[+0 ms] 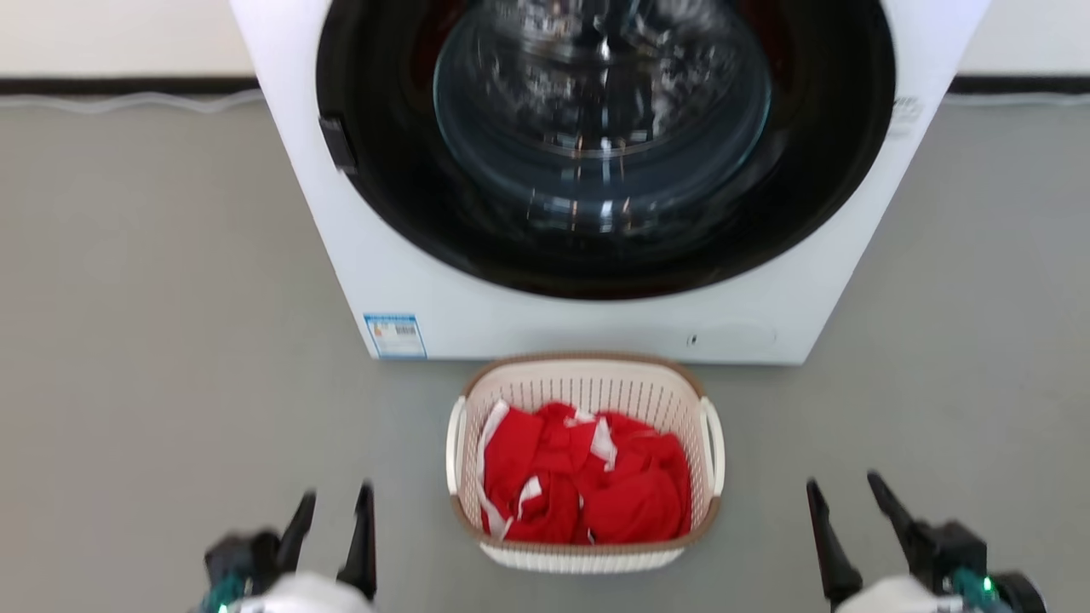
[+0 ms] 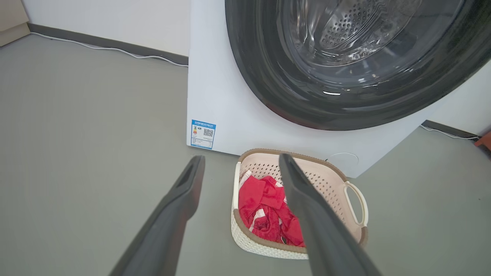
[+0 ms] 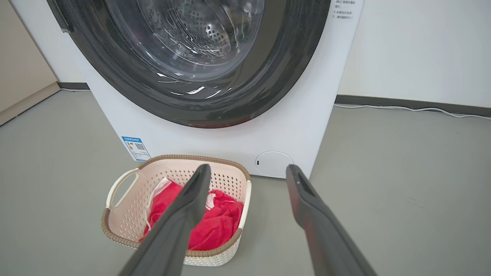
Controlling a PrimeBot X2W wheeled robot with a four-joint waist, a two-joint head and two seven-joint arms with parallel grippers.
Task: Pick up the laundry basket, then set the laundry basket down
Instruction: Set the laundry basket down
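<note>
clothes (image 1: 596,485) in red and white lie in a heap inside the laundry basket (image 1: 588,558). the basket is cream with lots of little holes, a brown rim and a white loop handle (image 1: 715,443) on each side. it sits flat on the grey floor (image 1: 153,298), just in front of the big white washing machine (image 1: 477,306), at 6 o'clock from the machine's round dark door (image 1: 596,264). a small blue sticker (image 1: 394,335) is on the machine, at about 10 o'clock from the basket.

the left hand (image 1: 337,492) hangs above the floor at about 8 o'clock from the basket, apart from it. its two long dark fingers (image 1: 364,532) are spread wide and hold nothing. the right hand (image 1: 842,481) hangs at about 4 o'clock from the basket, apart from it too. its fingers are also spread wide, with nothing between them. both hands point toward the machine. a thin white wire (image 3: 414,108) runs along the bottom of the wall (image 3: 414,46).
</note>
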